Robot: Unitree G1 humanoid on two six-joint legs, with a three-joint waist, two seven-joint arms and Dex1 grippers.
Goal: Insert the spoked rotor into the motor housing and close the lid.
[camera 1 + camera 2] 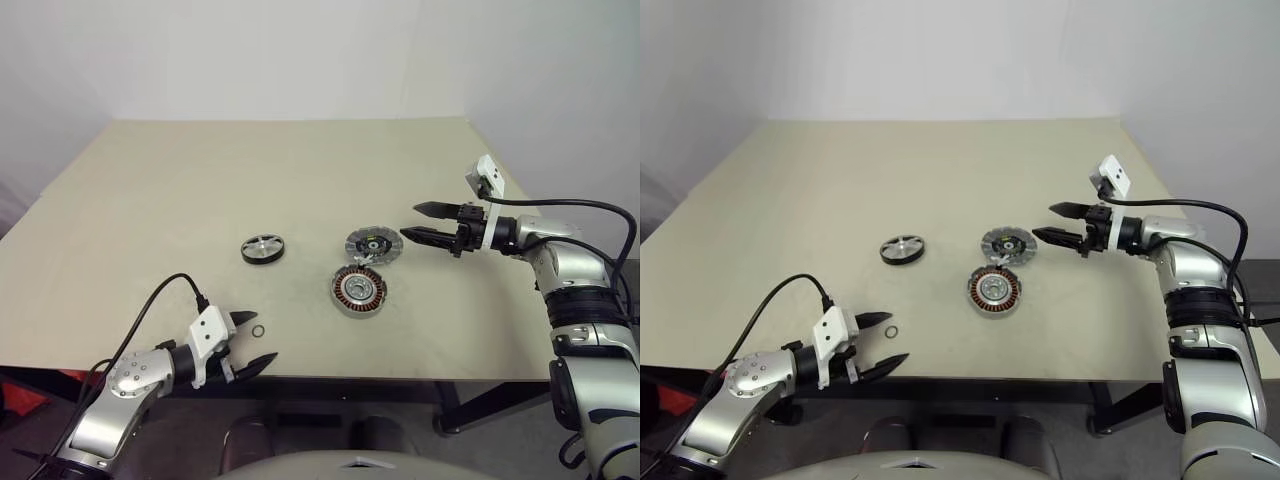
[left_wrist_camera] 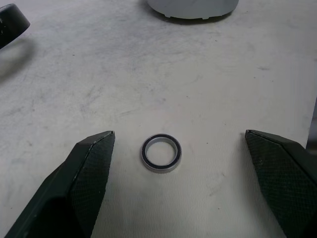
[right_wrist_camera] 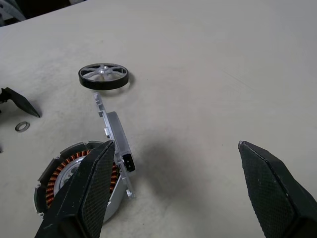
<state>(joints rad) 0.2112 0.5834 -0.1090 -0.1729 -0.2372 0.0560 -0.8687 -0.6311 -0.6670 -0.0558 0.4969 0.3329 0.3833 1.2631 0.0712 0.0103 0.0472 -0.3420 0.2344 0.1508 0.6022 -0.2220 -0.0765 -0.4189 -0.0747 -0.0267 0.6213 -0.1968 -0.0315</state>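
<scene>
Both grippers spread and empty: right gripper [image 1: 421, 223] poised at three o'clock of lid [image 1: 374, 243], left gripper [image 1: 254, 343] framing small ring [image 1: 258, 331], ready to pick.

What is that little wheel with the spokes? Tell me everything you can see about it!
The spoked rotor is a small round wheel lying flat on the beige table. Its top looks like shiny silver metal, with open spokes running from a central hub to the rim, and its outer edge looks dark. It sits alone, left of the lid and the motor housing. Nothing touches it except the table; both end effectors are away from it.
</scene>
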